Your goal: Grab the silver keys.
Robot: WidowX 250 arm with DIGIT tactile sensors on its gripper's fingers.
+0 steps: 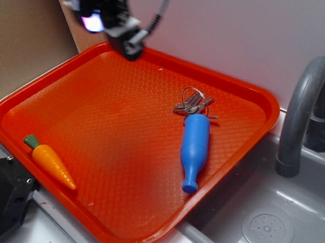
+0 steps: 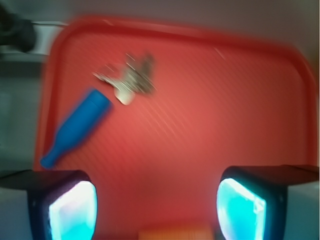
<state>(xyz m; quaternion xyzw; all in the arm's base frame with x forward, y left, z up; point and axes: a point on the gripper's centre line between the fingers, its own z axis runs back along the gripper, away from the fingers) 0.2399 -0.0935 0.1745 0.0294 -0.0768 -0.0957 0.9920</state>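
Observation:
The silver keys (image 1: 193, 104) lie on the orange tray (image 1: 99, 108) toward its back right, a small grey bunch on a thin wire ring, touching the wide end of the blue bottle (image 1: 194, 149). In the wrist view the keys (image 2: 131, 80) lie upper left of centre, blurred, with the blue bottle (image 2: 77, 127) below left of them. My gripper (image 1: 130, 43) hangs high above the tray's far edge, well left of the keys. In the wrist view the gripper (image 2: 157, 210) is open and empty, its two glowing pads (image 2: 75, 212) wide apart.
A toy carrot (image 1: 50, 161) lies at the tray's front left. A grey sink (image 1: 266, 216) with a curved grey faucet (image 1: 301, 110) is at the right. A brown panel stands at the back left and a white wall behind.

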